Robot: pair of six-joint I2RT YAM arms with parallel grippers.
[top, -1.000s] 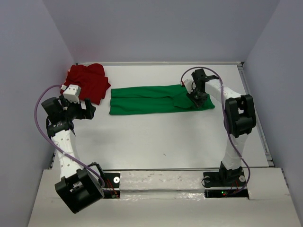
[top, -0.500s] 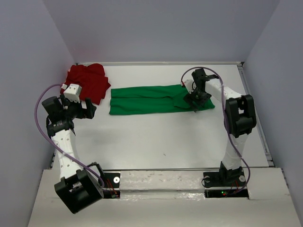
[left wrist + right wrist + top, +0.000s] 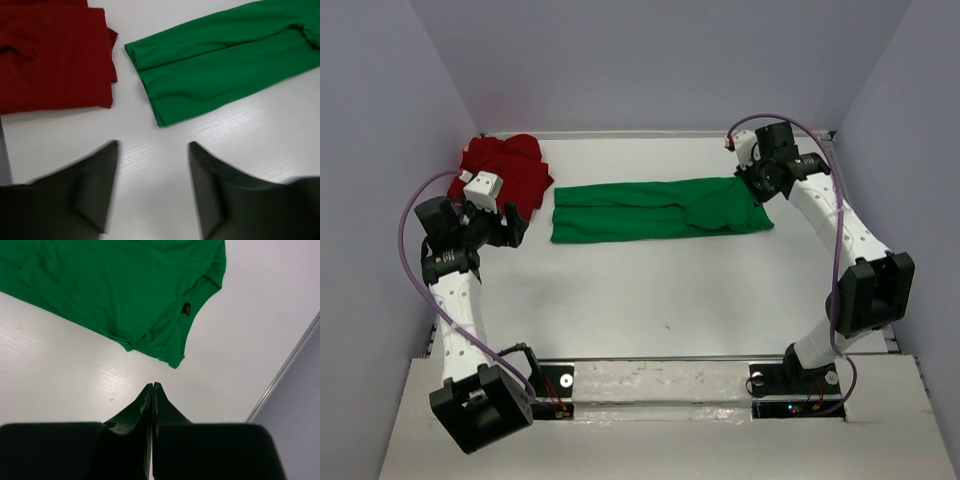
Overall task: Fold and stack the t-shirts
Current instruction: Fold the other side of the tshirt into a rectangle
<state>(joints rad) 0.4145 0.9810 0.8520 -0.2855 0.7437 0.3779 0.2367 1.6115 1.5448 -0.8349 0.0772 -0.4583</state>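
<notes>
The green t-shirt (image 3: 650,208) lies as a long folded strip across the middle of the table, with its right end rumpled. The red t-shirt (image 3: 508,172) sits bunched at the back left corner. My left gripper (image 3: 513,227) hovers open over bare table between the two shirts. In the left wrist view, the red t-shirt (image 3: 50,55) and the green t-shirt's left end (image 3: 225,65) both lie ahead of the left gripper (image 3: 153,144). My right gripper (image 3: 758,187) is shut and empty by the green shirt's right end. The right wrist view has the green t-shirt (image 3: 115,290) just beyond the right gripper (image 3: 152,385).
Pale walls close in the white table on the left, back and right. A raised rail (image 3: 287,365) runs along the right edge, close to my right gripper. A small dark speck (image 3: 667,325) marks the table near the front middle.
The right gripper has left the green shirt's right end, shut fully, and its arm has swung out toward the back right. The left arm shifted slightly and its jaws narrowed a little.
</notes>
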